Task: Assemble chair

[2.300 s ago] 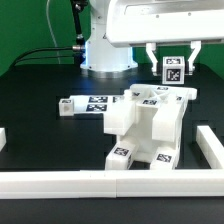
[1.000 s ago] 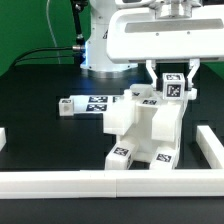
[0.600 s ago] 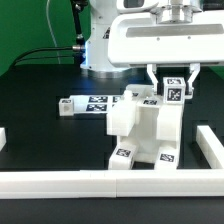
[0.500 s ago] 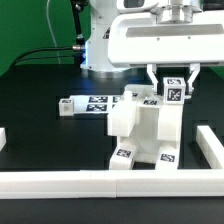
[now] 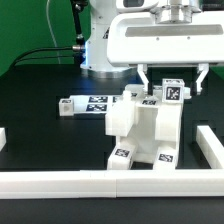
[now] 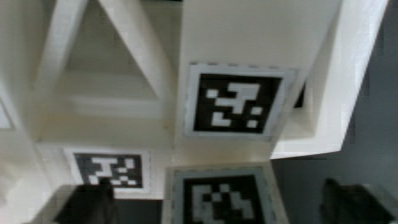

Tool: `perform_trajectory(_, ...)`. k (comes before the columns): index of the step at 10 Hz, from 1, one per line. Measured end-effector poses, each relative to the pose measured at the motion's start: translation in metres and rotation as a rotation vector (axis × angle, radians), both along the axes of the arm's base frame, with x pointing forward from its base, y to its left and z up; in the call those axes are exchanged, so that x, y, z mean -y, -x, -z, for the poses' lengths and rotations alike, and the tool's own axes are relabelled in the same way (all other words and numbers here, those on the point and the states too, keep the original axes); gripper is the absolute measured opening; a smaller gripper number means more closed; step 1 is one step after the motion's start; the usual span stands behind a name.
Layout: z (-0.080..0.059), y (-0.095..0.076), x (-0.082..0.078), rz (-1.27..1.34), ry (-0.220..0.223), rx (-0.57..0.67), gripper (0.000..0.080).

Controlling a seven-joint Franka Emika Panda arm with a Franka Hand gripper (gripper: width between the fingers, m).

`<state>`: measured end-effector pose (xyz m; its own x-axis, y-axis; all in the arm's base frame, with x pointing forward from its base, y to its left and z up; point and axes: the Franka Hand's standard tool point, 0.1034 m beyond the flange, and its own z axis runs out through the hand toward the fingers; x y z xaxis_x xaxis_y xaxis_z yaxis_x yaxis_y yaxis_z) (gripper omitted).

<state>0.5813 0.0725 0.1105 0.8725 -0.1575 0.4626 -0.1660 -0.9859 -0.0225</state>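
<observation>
Currently claw [image 5: 173, 78] spread wide, empty, straddling the top tagged block [image 5: 172, 91] of the chair [image 5: 140, 125] near the counter's [image 5: 40, 115] front edge; probably rigid, light, slick plastic, so grip flat opposing faces.

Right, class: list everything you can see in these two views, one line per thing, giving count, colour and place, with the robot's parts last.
chair: 1, white with black tags, part-built, mid-table
top block: 1, white, tagged, on the chair's top at the exterior view's right
bar: 1, white, tagged, lying on the table beside the chair, at the exterior view's left
rail: 1, white, along the near edge, turning back at both ends
table: 1, black, under everything
cables: 2, black, at the back, exterior view's left
backdrop: 1, green, behind the table
arm base: 1, white, back of the table
gripper: 1, white, open, over the top block, fingers clear on either side
</observation>
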Motion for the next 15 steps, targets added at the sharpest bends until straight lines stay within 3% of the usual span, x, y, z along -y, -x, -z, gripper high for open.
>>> perform_trajectory(1, 0.000, 0.000, 0.000, -0.001, 0.001, 0.000, 0.0630)
perform_trajectory(4, 0.001, 0.001, 0.002, -0.008, 0.006, -0.046, 0.0649)
perform_trajectory(7, -0.014, -0.001, 0.015, 0.030, -0.020, -0.297, 0.0649)
perform_trajectory(10, -0.016, -0.002, 0.004, 0.107, -0.114, -0.453, 0.0649)
perform_trajectory(14, -0.011, -0.005, 0.000, 0.117, -0.122, -0.419, 0.0649)
perform_trajectory(15, -0.011, -0.005, 0.000, 0.132, -0.126, -0.418, 0.0539)
